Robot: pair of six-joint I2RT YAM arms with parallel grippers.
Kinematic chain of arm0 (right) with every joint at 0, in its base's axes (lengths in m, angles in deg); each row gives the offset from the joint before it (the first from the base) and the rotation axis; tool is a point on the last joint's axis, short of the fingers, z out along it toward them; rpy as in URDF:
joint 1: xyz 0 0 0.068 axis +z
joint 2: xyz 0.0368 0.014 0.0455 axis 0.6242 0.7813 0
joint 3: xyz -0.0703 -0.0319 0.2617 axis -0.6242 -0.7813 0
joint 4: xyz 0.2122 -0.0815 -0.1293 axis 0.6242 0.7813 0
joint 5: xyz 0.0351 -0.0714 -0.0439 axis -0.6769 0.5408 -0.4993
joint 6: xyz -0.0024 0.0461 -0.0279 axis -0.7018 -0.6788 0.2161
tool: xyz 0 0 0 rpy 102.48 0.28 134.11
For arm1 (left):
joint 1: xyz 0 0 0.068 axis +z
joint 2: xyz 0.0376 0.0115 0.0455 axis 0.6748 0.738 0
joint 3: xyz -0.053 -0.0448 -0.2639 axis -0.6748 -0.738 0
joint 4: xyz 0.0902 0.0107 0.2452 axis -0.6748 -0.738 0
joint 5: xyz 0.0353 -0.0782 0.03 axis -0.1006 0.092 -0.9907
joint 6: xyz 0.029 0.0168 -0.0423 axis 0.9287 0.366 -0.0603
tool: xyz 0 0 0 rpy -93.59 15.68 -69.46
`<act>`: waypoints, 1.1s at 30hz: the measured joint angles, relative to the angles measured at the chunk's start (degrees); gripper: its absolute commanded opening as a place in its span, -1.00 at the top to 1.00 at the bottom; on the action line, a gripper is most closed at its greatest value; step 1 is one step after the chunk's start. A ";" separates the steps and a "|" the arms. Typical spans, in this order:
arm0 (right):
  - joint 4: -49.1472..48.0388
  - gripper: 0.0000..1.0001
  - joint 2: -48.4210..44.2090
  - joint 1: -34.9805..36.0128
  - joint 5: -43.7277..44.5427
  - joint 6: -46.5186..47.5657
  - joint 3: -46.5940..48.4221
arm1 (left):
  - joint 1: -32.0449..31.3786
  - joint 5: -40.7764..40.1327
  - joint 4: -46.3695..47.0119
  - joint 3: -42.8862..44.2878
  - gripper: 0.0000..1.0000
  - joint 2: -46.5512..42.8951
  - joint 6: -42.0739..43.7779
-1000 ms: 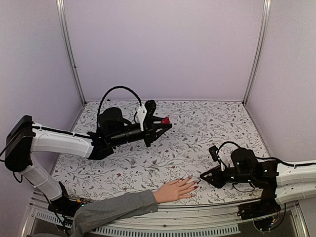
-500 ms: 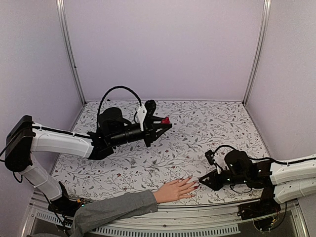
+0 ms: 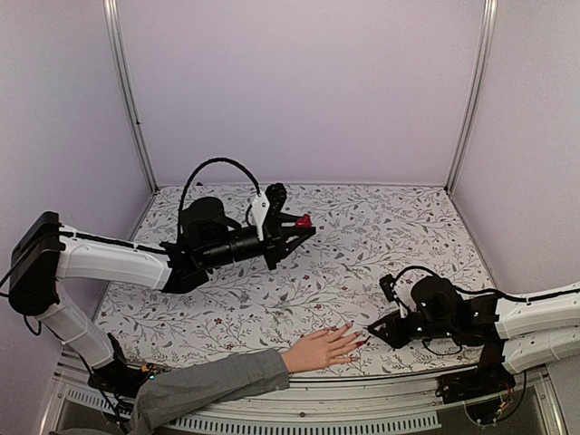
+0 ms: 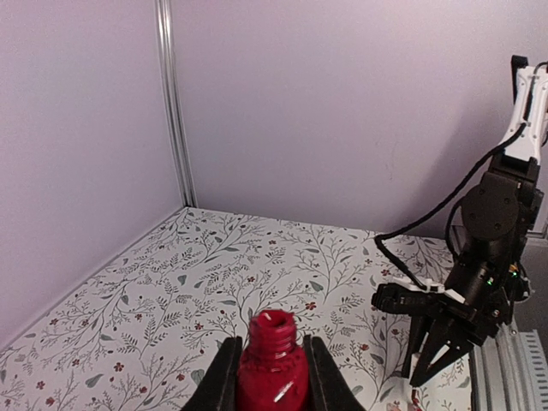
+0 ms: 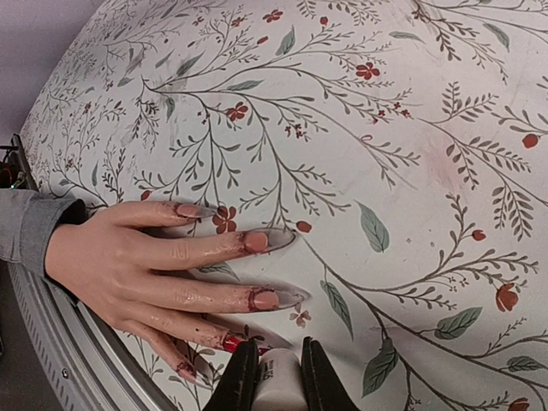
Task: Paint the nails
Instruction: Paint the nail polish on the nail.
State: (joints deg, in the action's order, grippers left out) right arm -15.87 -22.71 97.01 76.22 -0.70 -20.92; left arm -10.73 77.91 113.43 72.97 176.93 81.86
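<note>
The hand (image 3: 319, 350) lies palm down at the near edge of the table (image 3: 381, 227). Its grey sleeve (image 3: 204, 383) runs off to the left and the fingers are spread, pointing right. In the right wrist view the nails (image 5: 265, 300) rest on the flowered table top. The second lowest in that view looks glossy red, and the other four are paler pink with reddish smears on the skin around them.

The right pincer (image 5: 276, 358) is low over the table at the fingertips. Its jaws are closed tight on a white cap (image 5: 279, 381), which sits just beside the red nail. Any brush below the cap is hidden.

The left pincer (image 3: 304, 224) hangs well apart from the hand, raised above the middle of the table. It is clamped on a small red bottle (image 4: 272, 370), which stands upright between the jaws with its threaded neck uncovered.
</note>
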 measured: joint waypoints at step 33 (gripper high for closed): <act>-3.04 1.00 1.31 0.07 -4.07 0.66 0.44 | 0.04 -0.33 0.04 0.00 1.00 0.00 0.00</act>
State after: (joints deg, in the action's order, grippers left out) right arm -18.90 -21.40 97.08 72.16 -0.04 -20.48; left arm -10.68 77.58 113.47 72.97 176.93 81.86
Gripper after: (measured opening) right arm 0.132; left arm 0.196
